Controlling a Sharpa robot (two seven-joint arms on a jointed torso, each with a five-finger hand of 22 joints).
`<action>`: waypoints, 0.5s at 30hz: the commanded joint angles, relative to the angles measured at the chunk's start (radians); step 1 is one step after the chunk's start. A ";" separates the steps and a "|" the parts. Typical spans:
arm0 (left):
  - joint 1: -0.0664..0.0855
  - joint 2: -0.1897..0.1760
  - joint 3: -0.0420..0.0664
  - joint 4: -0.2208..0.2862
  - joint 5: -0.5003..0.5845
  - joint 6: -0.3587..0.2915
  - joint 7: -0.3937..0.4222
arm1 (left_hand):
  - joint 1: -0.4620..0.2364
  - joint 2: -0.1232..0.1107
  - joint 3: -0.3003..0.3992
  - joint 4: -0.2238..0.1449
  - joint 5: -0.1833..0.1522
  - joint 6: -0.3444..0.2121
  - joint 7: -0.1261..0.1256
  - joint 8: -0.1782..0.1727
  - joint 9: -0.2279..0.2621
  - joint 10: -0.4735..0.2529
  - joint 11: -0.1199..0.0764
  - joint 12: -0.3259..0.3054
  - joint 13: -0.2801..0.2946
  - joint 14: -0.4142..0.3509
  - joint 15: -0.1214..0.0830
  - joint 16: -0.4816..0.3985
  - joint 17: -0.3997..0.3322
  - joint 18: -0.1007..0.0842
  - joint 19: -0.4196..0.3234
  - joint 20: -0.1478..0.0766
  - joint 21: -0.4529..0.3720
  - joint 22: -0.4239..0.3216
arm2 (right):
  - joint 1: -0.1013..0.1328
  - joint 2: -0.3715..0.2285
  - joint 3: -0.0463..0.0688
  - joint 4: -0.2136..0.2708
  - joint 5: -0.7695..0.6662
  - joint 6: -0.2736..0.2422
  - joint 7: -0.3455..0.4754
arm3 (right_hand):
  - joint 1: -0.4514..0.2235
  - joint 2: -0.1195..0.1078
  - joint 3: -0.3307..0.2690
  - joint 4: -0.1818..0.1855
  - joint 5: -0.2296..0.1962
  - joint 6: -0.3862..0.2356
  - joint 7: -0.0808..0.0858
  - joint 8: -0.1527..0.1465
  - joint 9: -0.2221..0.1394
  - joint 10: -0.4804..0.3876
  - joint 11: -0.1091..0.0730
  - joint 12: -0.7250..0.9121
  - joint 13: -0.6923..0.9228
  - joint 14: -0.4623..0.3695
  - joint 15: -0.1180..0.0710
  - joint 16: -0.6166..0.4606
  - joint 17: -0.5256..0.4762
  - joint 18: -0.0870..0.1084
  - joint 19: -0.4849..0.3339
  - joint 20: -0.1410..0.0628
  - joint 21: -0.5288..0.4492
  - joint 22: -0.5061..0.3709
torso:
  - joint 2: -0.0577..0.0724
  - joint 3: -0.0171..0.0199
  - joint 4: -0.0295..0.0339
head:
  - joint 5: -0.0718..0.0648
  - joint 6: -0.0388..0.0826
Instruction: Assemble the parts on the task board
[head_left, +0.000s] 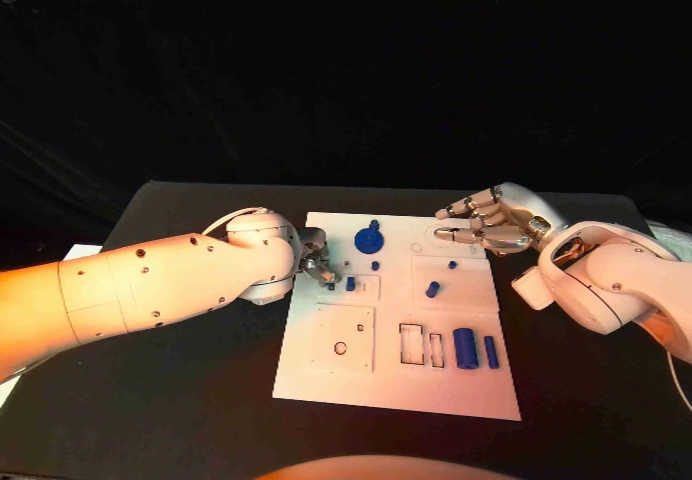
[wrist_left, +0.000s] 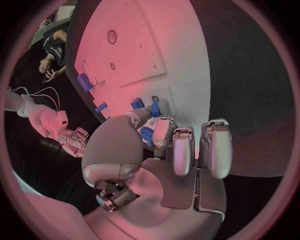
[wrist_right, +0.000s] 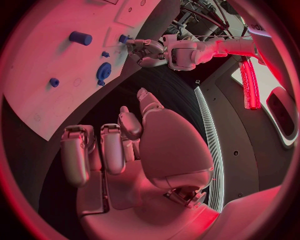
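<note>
Pinching a small blue part (wrist_left: 145, 134), your left hand (head_left: 313, 262) meets the task board (head_left: 397, 385); your right hand (head_left: 490, 225) hovers, fingers spread, holding nothing.

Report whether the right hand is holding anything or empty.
Empty. The right hand hovers at the task board's far right corner with fingers apart; the right wrist view shows nothing in its palm.

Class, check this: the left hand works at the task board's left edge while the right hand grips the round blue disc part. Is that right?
Not quite. The right hand holds nothing; it hovers open by the task board's far right corner, as the head view shows. The round blue disc part lies untouched. The left hand claim stands.
</note>
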 joint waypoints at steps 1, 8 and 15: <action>-0.007 -0.005 -0.005 0.000 -0.010 0.039 -0.078 | 0.023 0.035 0.060 -0.055 0.002 -0.004 -0.008 0.004 0.002 0.005 0.000 -0.001 0.000 0.105 -0.006 0.003 0.263 -0.013 0.071 -0.003 0.004 0.210 | -0.001 0.000 0.000 0.001 -0.005 0.015 0.008 | 0.002 0.009 -0.005 0.000 0.007 0.007 0.003 0.004 0.001 -0.005 -0.005 -0.002 -0.001 0.054 -0.001 -0.005 0.020 0.016 -0.005 0.002 -0.004 0.119 | 0.001 0.0001 -0.0003 | 0.002 -0.002; -0.009 -0.013 -0.005 0.008 -0.010 0.059 -0.079 | 0.022 0.036 0.060 -0.055 0.001 -0.004 -0.008 0.004 0.002 0.005 0.000 -0.002 -0.001 0.105 -0.006 0.003 0.263 -0.013 0.070 -0.003 0.002 0.209 | -0.001 0.000 0.000 0.000 -0.005 0.017 0.007 | 0.002 0.009 -0.005 0.000 0.007 0.007 0.003 0.004 0.001 -0.005 -0.005 -0.002 -0.001 0.054 -0.001 -0.005 0.020 0.016 -0.005 0.002 -0.004 0.119 | 0.000 0.0000 0.0001 | 0.004 -0.003; -0.012 -0.017 -0.005 0.015 -0.010 0.065 -0.079 | 0.022 0.036 0.060 -0.055 0.001 -0.004 -0.008 0.004 0.002 0.005 0.000 -0.002 -0.001 0.105 -0.006 0.003 0.263 -0.013 0.070 -0.003 0.002 0.209 | -0.001 0.000 0.000 0.000 -0.005 0.019 0.008 | 0.002 0.009 -0.005 0.000 0.007 0.007 0.003 0.004 0.001 -0.005 -0.005 -0.002 -0.001 0.054 -0.001 -0.005 0.020 0.016 -0.005 0.002 -0.004 0.119 | 0.000 -0.0002 -0.0005 | 0.006 -0.004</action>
